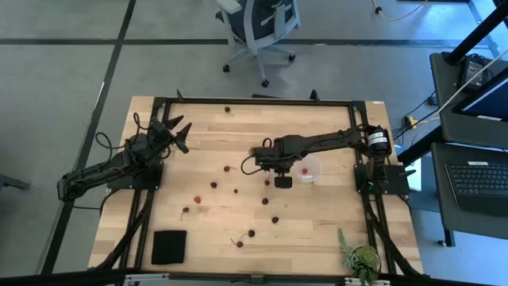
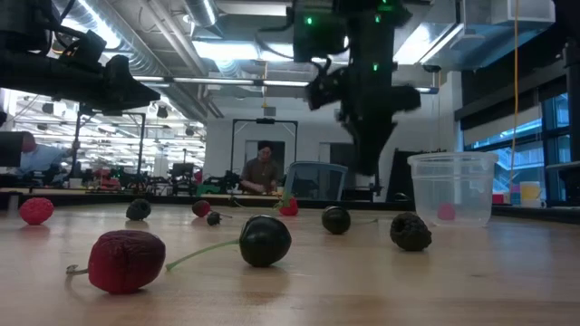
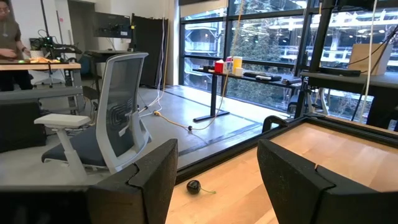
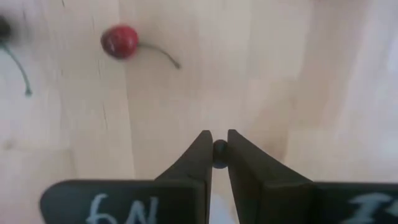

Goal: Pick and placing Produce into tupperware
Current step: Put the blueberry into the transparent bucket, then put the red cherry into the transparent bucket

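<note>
Right gripper (image 4: 219, 149) points straight down from its outstretched arm, fingertips pinched nearly together; left gripper (image 3: 217, 180) is raised on a folded arm, fingers spread

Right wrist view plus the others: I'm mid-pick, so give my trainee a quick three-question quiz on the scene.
1. True or false: the small round translucent white plastic tub holds one pinkish-red fruit.
2. The right gripper, beside the tub, is: A) wide open; B) pinched on a tiny dark round thing; C) down inside the tub.
3. Fill in: the left gripper, over the table's left side, has its jaws ____.

Key: 1 true; 2 B; 3 open.
</note>
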Action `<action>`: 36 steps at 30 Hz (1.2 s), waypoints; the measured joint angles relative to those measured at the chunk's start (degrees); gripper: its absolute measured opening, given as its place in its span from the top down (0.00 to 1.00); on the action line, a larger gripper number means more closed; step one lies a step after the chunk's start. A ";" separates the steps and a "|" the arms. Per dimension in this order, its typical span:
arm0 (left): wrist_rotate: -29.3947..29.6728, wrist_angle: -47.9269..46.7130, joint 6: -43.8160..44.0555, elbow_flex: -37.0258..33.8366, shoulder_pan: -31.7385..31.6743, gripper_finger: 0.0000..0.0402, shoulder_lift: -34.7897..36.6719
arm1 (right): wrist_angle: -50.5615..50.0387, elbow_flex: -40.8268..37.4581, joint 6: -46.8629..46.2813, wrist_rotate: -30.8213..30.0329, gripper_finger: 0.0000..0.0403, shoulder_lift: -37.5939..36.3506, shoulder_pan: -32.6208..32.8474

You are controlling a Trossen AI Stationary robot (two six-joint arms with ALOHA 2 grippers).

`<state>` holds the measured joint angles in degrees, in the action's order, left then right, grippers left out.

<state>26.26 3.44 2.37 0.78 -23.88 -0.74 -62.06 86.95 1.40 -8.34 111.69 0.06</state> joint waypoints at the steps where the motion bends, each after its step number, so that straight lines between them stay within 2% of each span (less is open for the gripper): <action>1: 0.00 0.01 0.00 -0.01 0.00 0.47 0.00 | -1.92 0.84 -0.49 0.00 0.91 -0.35 0.35; 5: 0.02 0.00 -0.02 0.00 0.00 0.47 -0.01 | -5.83 0.53 -2.96 0.27 0.92 -4.28 2.09; 11: 0.04 0.00 0.00 -0.02 0.00 0.47 0.00 | -5.24 -5.51 -10.36 0.26 0.99 -14.78 4.27; 20: 0.04 -0.01 0.00 0.00 0.00 0.47 -0.01 | -2.74 -20.94 -19.91 -1.05 0.99 -24.18 4.49; 26: 0.07 -0.02 0.00 0.00 0.00 0.47 -0.01 | -0.03 -25.87 -22.30 -1.07 0.97 -25.88 4.49; 36: 0.09 -0.02 0.00 -0.02 0.00 0.47 0.01 | 0.02 -23.40 -22.04 -1.25 0.98 -25.97 4.45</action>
<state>26.35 3.42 2.37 0.76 -23.88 -0.73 -62.04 63.54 -20.64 -9.58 85.71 4.51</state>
